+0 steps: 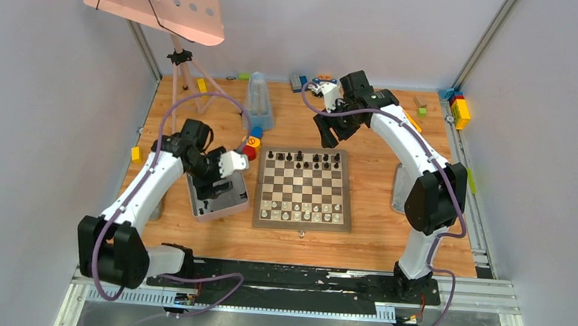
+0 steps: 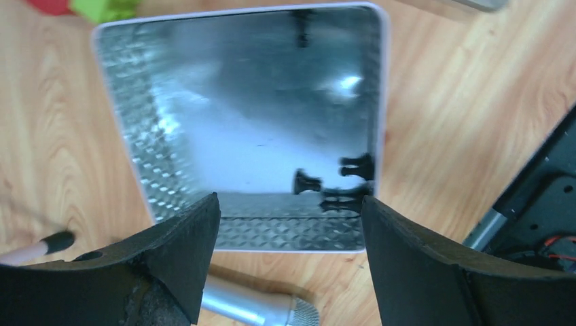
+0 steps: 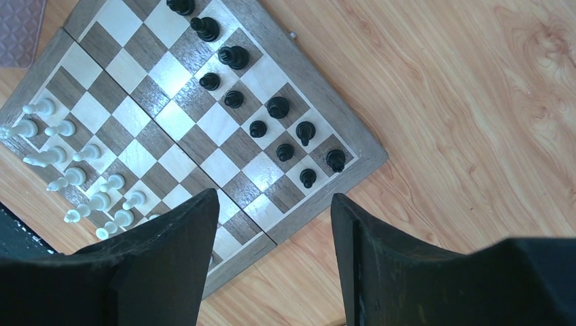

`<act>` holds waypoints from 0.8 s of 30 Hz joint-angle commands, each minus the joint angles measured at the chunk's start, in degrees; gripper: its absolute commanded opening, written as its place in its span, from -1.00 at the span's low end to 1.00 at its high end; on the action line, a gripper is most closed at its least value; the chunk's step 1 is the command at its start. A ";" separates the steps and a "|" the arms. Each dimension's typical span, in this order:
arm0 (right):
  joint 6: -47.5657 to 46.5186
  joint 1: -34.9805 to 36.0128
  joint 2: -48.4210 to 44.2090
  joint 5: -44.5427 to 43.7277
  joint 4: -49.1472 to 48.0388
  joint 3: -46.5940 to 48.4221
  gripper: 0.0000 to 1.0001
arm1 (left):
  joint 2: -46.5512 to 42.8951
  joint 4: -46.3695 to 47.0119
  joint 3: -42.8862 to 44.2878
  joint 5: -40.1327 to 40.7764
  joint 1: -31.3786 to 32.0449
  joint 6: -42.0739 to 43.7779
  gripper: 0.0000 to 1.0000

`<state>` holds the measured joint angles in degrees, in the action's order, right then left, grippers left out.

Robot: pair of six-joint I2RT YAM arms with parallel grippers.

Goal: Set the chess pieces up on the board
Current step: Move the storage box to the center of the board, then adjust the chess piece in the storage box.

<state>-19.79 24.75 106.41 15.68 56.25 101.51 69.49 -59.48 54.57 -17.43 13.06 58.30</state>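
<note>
Top external view has the board [image 1: 303, 188] lying flat in the middle of the wooden counter [image 1: 372, 238], between the two arms. Black chess pieces [image 1: 301, 158] stand along its far two rows and white chess pieces [image 1: 298, 211] along its near two rows. The right hand [image 1: 331, 131] hangs just beyond the board's far edge, its fingers apart with nothing between them; the right wrist view looks down past them onto the black end of the board. The left hand [image 1: 212, 183] hovers over a pinkish plastic box with a grey inside just left of the board, fingers spread wide and holding nothing. Left wrist view shows a few loose black pieces [image 2: 307, 182] lying in one corner of the box, close to the fingertips, and a silver rod [image 2: 258, 309] on the counter just beside the box's near rim
</note>
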 commanded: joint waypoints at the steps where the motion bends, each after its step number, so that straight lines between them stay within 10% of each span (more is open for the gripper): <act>1: -1.39 -1.97 -2.50 3.05 -1.19 1.71 0.24 | 6.66 -2.51 6.57 -2.64 -3.78 -4.44 0.67; 24: -1.55 -4.43 0.49 7.19 -1.53 -1.22 0.21 | 22.74 4.10 1.93 13.10 -4.18 -19.68 0.54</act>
<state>-20.71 20.34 106.54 21.15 56.16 101.01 91.66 -58.15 57.63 -7.33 9.10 43.05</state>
